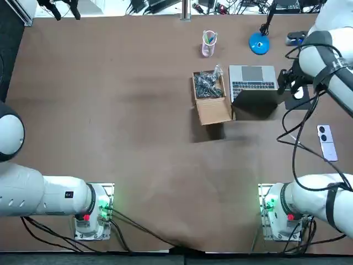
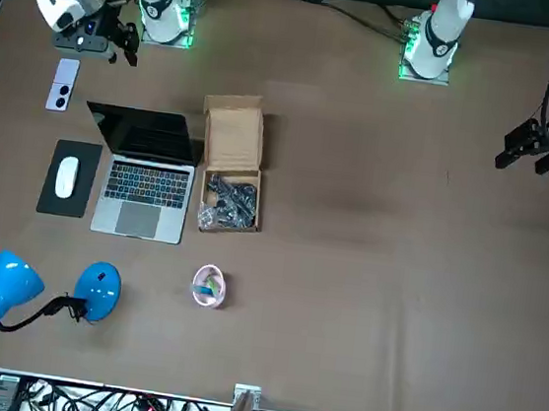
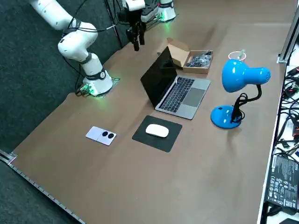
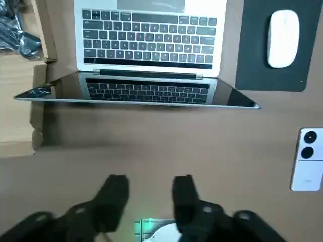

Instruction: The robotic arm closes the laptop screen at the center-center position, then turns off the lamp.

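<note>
Laptop screen (image 4: 146, 94) stands open ahead of my empty, part-open hand (image 4: 149, 182), so I'd meet its top edge mid-width and push it evenly down onto the keyboard (image 4: 149, 39).

Metal laptop (image 4: 149, 40) with glossy screen (image 4: 146, 92); matt plastic end effector (image 4: 150, 181) behind it.

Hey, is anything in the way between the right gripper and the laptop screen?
Nothing visible. The open right gripper hovers behind the screen, with only bare table between them; the box and phone sit off to either side.
</note>
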